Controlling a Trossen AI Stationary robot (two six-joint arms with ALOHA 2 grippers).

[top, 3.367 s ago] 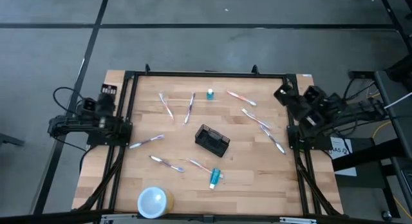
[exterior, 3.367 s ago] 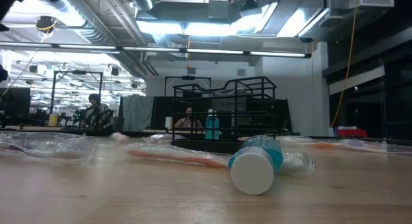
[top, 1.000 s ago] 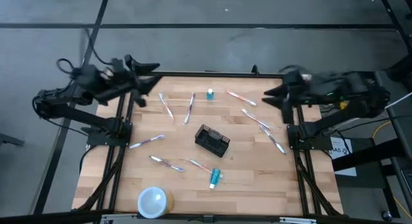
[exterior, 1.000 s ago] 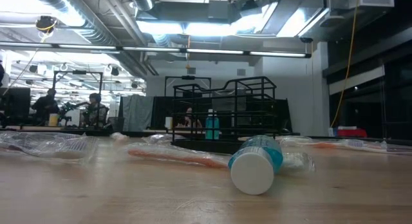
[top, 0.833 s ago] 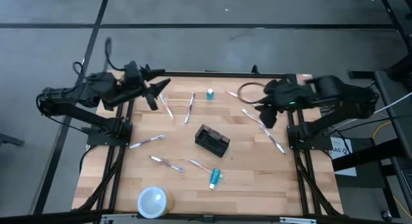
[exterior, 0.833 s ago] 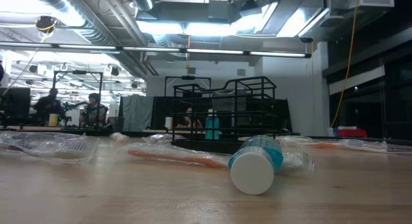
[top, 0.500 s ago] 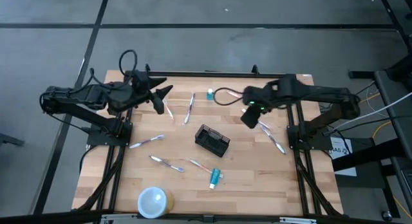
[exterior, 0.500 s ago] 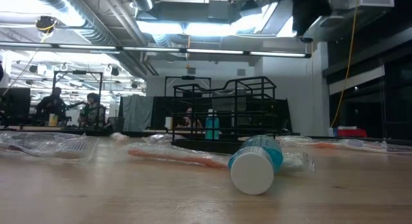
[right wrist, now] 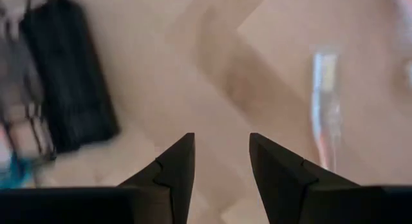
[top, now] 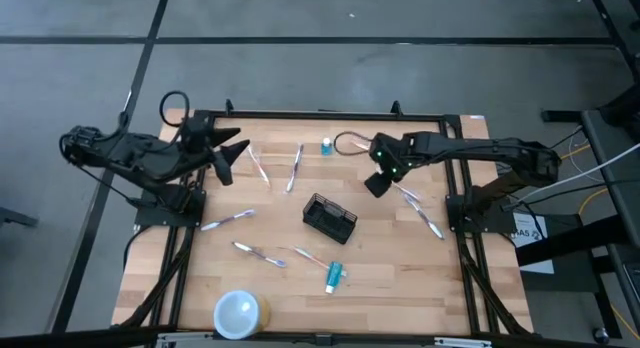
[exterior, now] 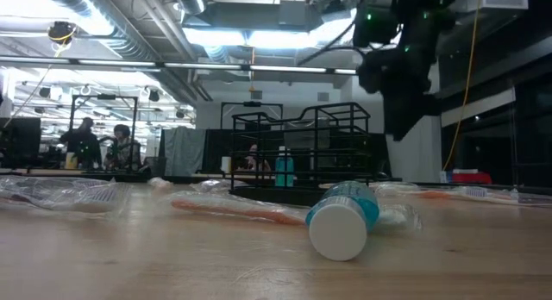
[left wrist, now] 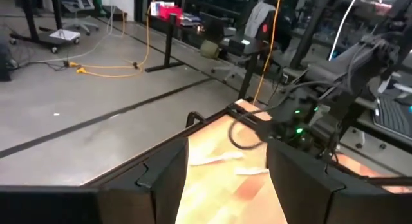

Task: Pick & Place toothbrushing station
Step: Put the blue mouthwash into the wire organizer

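Observation:
The toothbrushing station, a small black mesh caddy (top: 329, 218), stands on its base at the table's middle; it also shows in the low view (exterior: 302, 145) and the right wrist view (right wrist: 71, 76). My right gripper (top: 374, 186) hangs open above the bare wood just to the caddy's far right, pointing steeply down, nothing between its fingers (right wrist: 222, 159). It appears high up in the low view (exterior: 405, 76). My left gripper (top: 232, 156) hovers open over the table's far left part, roughly level, with nothing in it (left wrist: 225, 179).
Several wrapped toothbrushes lie scattered on the wood, one (right wrist: 324, 108) close by my right gripper. A blue tube (top: 334, 276) lies near the caddy's near side, another (top: 326, 146) stands at the far edge. A round white cup (top: 238, 313) sits at the near left.
My right gripper has swung in from the far right edge, dropping toward the table and the caddy while tipping from nearly level to steeply down. My left gripper has moved inward toward the table's middle, turning as it went.

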